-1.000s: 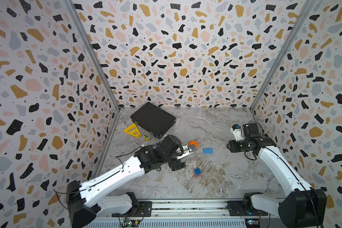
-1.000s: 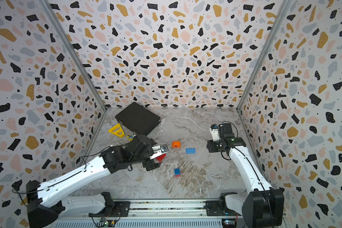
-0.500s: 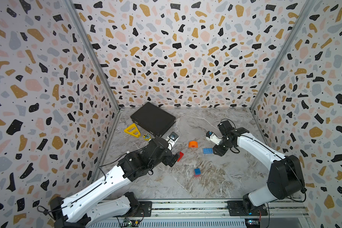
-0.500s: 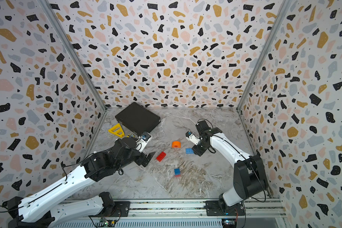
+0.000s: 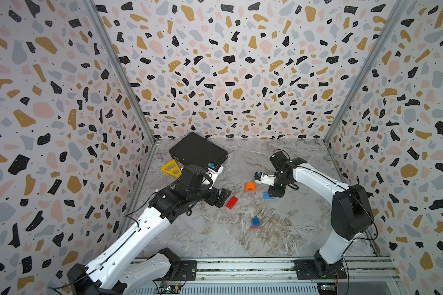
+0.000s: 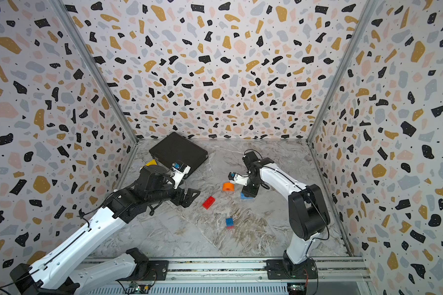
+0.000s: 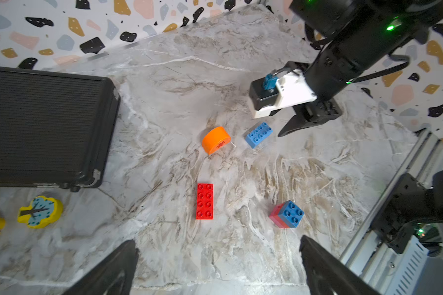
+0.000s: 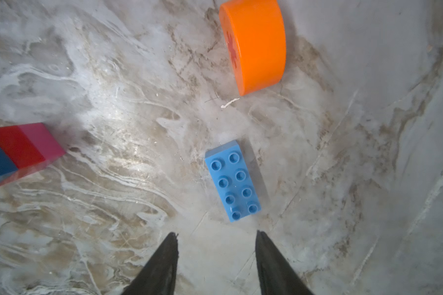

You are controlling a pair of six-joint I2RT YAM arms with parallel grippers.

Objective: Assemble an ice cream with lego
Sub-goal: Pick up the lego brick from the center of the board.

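The light-blue brick point(image 8: 232, 180) lies flat on the worktop point(image 8: 113, 204), studs up, near the orange dome point(image 8: 256, 46). Its long axis runs away from the right end effector point(image 8: 216, 237), crossing the line between its jaws. That end effector points down from a bent wrist just short of the brick's near end, partly open and empty. The left end effector point(image 7: 218, 252), wide open and empty, is held high above the worktop, back from the red brick point(image 7: 204, 201).
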